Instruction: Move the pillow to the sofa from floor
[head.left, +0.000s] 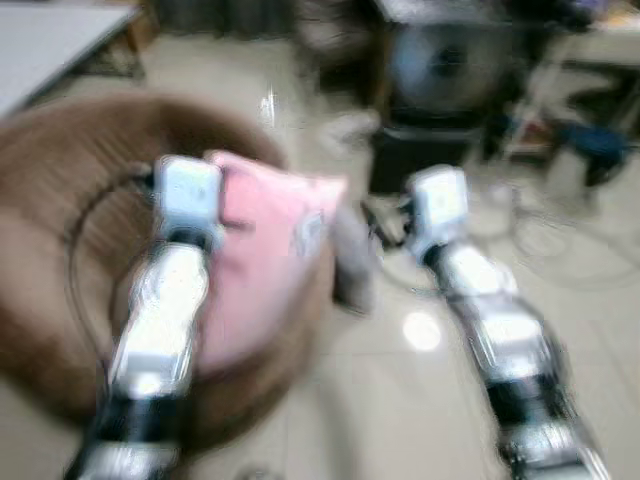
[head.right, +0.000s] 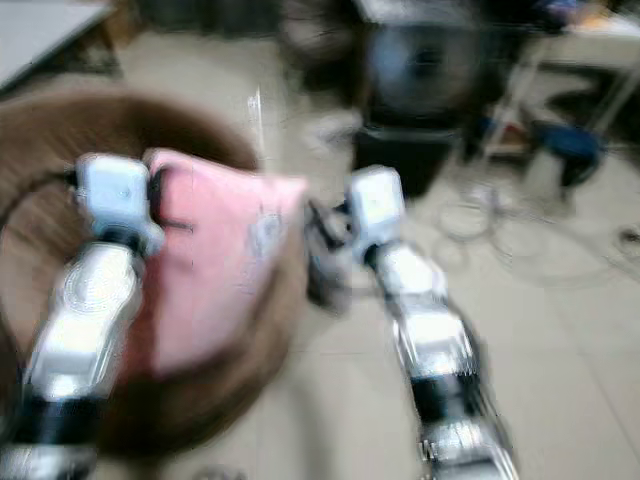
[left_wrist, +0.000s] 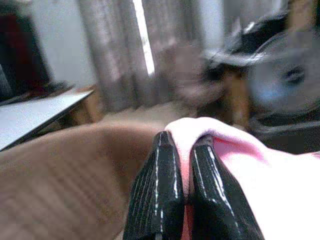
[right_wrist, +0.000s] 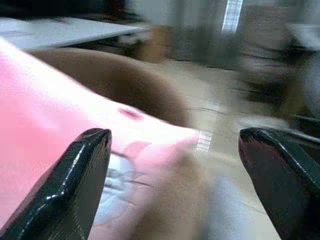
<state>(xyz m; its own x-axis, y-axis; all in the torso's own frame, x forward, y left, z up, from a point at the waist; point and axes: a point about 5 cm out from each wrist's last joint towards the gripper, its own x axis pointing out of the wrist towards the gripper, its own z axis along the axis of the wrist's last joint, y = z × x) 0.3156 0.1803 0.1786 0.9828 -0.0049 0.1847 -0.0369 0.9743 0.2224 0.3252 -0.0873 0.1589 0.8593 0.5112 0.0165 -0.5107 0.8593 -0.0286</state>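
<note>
One broad brown sofa (head.left: 60, 260), rounded like a beanbag, spread across the robot's left side, and the pink pillow (head.left: 265, 260) already lay against its cushion rather than on the pale tiled floor (head.left: 400, 400). Beyond stood a dark fan (head.left: 445, 65) amid loose cables, everything blurred by camera motion. The left end effector (left_wrist: 182, 185) was pinched tight on the pillow's upper corner, fabric caught between its fingers. The right end effector (right_wrist: 175, 150) gaped wide beside the pillow's other edge, gripping nothing. To finish well, the left probably should settle the pillow fully onto the seat before letting go. A small printed patch marked the pillow, too blurred to read.
</note>
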